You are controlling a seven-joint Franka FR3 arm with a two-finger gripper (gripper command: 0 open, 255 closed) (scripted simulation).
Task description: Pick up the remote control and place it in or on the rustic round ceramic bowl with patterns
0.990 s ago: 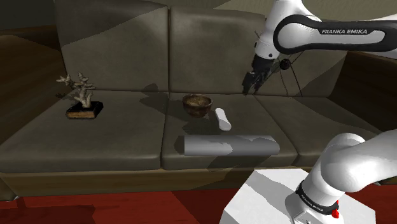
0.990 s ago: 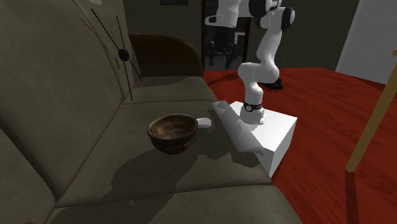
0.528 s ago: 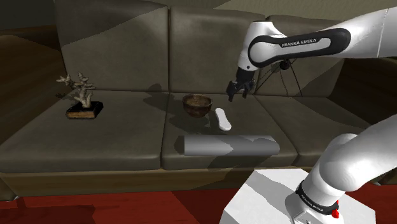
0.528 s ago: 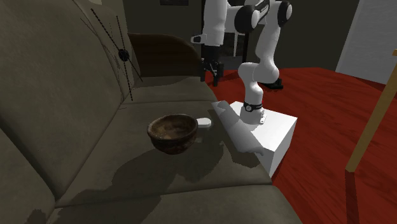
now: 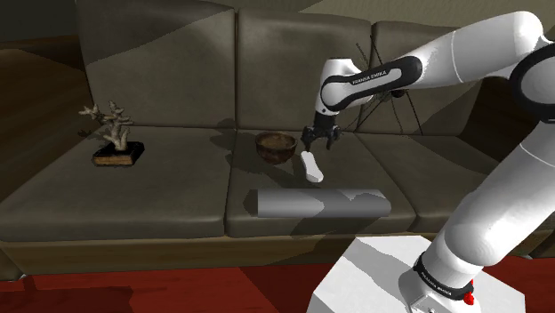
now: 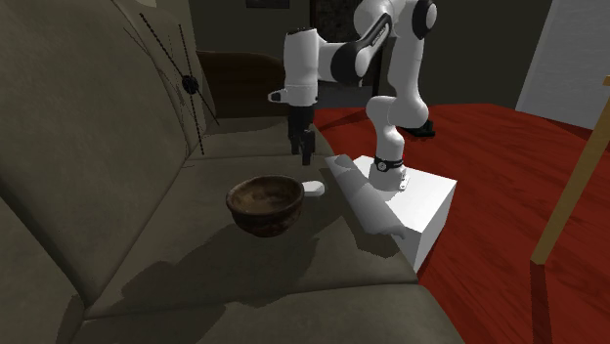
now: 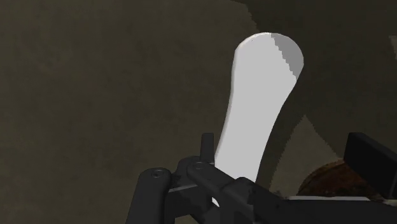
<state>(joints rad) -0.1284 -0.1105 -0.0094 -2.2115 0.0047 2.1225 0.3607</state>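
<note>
White stand (image 5: pixel 374 276): nearest in the shoulder view, cut off by the lower edge.
Grey roll (image 5: pixel 320 203): lies along the front of the sofa's (image 5: pixel 160 178) middle seat cushion; what it is cannot be told.
Remote control (image 5: pixel 310 166): plain white, flat on the middle cushion between roll and bowl, just beside the bowl. In the second exterior view the bowl hides most of it; in the wrist view the gripper's body covers its near end.
Gripper (image 5: pixel 318 147): hovers just over the remote's far end, fingers spread, clasping nothing.
Bowl (image 5: pixel 276 146): brown, upright on the cushion.
Branch ornament (image 5: pixel 114 138): on the left cushion, well apart.
Black wiry thing (image 5: pixel 391 98): against the backrest, partly behind the arm, hard to make out.
</note>
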